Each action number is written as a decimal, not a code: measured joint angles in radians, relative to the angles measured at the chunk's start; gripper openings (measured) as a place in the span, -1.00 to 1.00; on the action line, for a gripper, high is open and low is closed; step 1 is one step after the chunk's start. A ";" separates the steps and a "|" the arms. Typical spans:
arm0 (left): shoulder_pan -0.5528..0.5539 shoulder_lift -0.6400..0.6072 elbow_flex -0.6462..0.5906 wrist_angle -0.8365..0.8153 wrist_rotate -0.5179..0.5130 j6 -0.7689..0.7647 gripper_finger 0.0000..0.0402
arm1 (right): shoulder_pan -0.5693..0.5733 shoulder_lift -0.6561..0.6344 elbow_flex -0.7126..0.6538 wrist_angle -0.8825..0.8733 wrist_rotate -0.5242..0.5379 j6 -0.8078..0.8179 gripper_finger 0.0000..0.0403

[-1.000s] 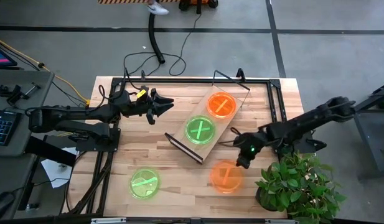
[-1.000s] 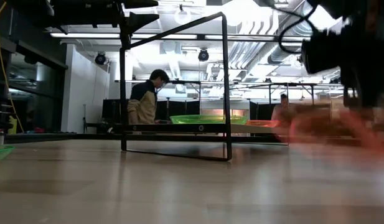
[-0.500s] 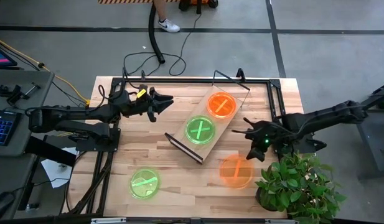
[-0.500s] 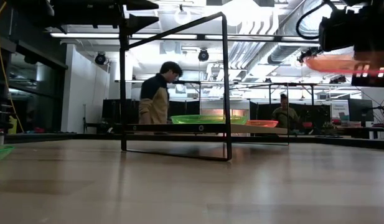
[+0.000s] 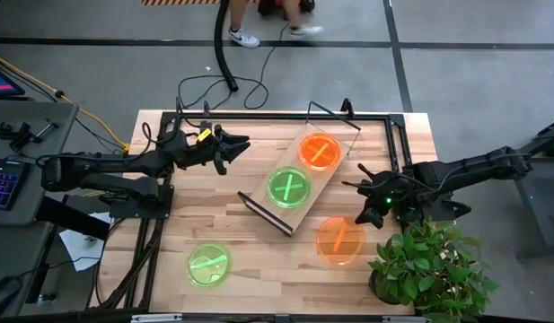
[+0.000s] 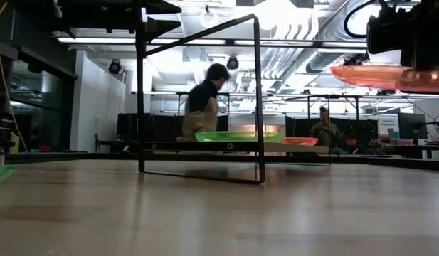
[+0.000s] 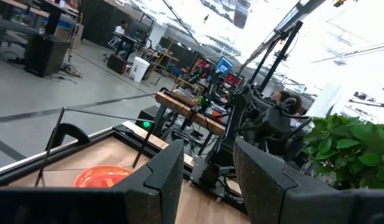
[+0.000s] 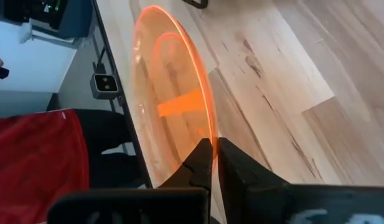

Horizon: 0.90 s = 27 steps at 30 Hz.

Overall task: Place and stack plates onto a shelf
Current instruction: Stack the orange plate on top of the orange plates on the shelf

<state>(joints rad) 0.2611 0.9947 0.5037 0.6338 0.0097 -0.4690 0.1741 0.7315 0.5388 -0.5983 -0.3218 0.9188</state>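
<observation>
My right gripper (image 5: 362, 217) is shut on a neon orange plate (image 5: 339, 240), which floats high above the table in the low view (image 6: 379, 75). The plywood shelf (image 5: 305, 199) lies slantwise mid-table and carries a green plate (image 5: 288, 187) and an orange plate (image 5: 320, 151) on its board. A second green plate (image 5: 208, 265) rests flat on the table near the near-left corner. My left gripper (image 5: 236, 146) hovers open by the far-left part of the table, away from every plate. My right gripper pinches the orange plate's rim (image 8: 207, 132) between its two fingers (image 8: 232, 163), on the side of the plate toward the table's right edge (image 5: 356, 225). The fingers come at it from the right. The plate is lifted clear and sits roughly level.
A potted green plant (image 5: 429, 269) stands at the near-right corner, close under my right arm. A black frame (image 5: 398, 144) runs along the table's far and right sides. Cables lie on the floor beyond. A person (image 6: 205, 107) walks in the room behind.
My right gripper has risen and drawn toward the table's right edge, taking the orange plate with it: the plate has gone from near the tabletop to lifted clear. The person in the background has walked rightward.
</observation>
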 joint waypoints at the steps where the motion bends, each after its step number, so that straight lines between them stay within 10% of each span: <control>1: 0.000 0.000 0.000 0.000 0.000 0.000 -0.35 | 0.000 0.000 0.000 0.000 0.006 0.000 -1.00; 27: 0.000 0.000 0.000 -0.003 0.037 -0.059 -0.35 | 0.000 0.000 0.000 0.004 0.035 0.076 -1.00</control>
<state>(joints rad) 0.2611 0.9947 0.5037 0.6307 0.0466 -0.5279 0.1745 0.7315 0.5392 -0.5945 -0.2867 0.9943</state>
